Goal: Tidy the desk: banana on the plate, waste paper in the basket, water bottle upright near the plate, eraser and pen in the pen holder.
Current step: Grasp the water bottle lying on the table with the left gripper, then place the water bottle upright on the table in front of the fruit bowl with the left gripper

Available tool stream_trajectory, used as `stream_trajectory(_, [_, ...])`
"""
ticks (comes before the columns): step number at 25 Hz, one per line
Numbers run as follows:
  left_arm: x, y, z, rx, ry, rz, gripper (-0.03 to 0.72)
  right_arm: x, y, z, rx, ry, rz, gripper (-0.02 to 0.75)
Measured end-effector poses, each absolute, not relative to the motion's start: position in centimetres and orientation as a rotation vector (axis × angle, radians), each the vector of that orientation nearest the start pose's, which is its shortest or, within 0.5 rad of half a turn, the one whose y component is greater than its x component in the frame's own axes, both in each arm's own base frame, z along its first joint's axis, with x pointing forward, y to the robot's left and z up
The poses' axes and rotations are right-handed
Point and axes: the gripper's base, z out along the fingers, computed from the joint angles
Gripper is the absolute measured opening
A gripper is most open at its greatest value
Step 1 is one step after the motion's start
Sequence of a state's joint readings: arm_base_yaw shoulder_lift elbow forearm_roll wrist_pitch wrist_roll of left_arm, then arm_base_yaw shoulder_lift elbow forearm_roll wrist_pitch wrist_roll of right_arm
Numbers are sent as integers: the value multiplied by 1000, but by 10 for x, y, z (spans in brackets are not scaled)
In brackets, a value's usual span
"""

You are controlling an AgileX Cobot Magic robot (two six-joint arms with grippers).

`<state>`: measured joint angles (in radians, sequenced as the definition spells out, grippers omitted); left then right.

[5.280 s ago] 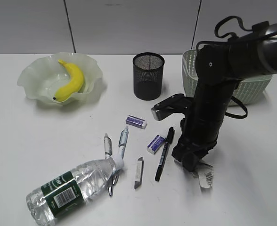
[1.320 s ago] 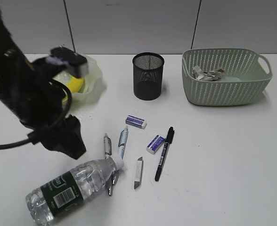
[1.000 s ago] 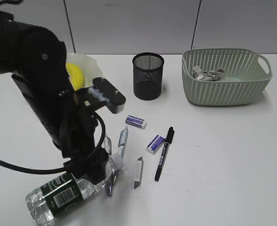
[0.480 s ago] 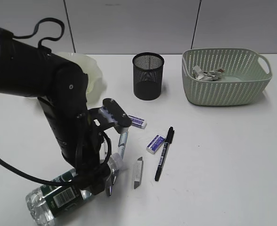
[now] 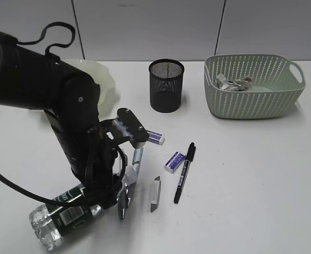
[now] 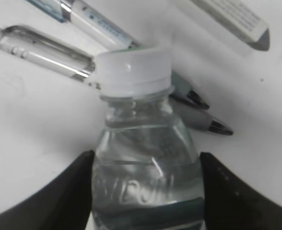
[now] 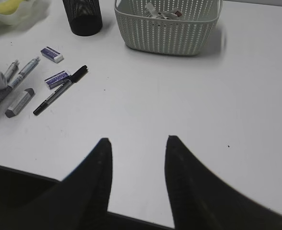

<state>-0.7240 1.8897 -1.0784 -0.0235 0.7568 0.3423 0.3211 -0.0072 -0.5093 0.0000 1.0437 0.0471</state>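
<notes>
Two fingers [image 6: 74,191] of left tool [image 6: 146,191] flanking water bottle [image 6: 146,182], grip unclear, exterior hides it.

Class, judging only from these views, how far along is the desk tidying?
Done: waste paper lies in the basket. In hand: the left gripper straddles the lying water bottle. Left: standing it near the plate; erasers and black pen lie outside the pen holder. The banana is on the plate.

Water bottle [image 6: 146,187] clear glossy plastic, smooth matt white cap. Pen holder [image 5: 166,84] black wire mesh; basket [image 5: 253,87] matt perforated plastic. Desk [image 5: 250,174] smooth matt white; plate [image 5: 105,82] translucent, glassy.
</notes>
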Motion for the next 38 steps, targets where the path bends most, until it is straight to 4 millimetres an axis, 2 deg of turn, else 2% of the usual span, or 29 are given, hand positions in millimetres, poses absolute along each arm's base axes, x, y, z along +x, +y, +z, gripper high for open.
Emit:
stream_trajectory(3, [251,-222,150,1526,2614,-46,469,-6,-2,281,-276,2000,234,305])
stream_trajectory(9, [253,-206,216,1293,2497,-123,469,-6,-2,281,-276,2000,234,305])
stream_trajectory(12, [255,-184,243,1125,2452,-153,469,-6,-2,281,-276,2000,234,305])
stream_trajectory(15, [256,-150,257,904,2411,-193,469,-6,-2,281,-276,2000,234,305])
stream_trajectory(18, [250,-119,253,671,2338,-220,469,-6,-2,281,-276,2000,234,305])
stream_trajectory(21, [240,-104,235,566,2256,-205,469,-6,-2,281,-276,2000,234,305])
stream_trajectory(25, [240,-101,218,487,2197,-200,469,-6,-2,281,-276,2000,234,305])
stream_trajectory(34, [263,-105,186,429,2167,-161,469,-6,-2,281,-276,2000,234,305])
stream_trajectory(38, [265,-106,181,425,2176,-157,468,-6,-2,281,-276,2000,234,305])
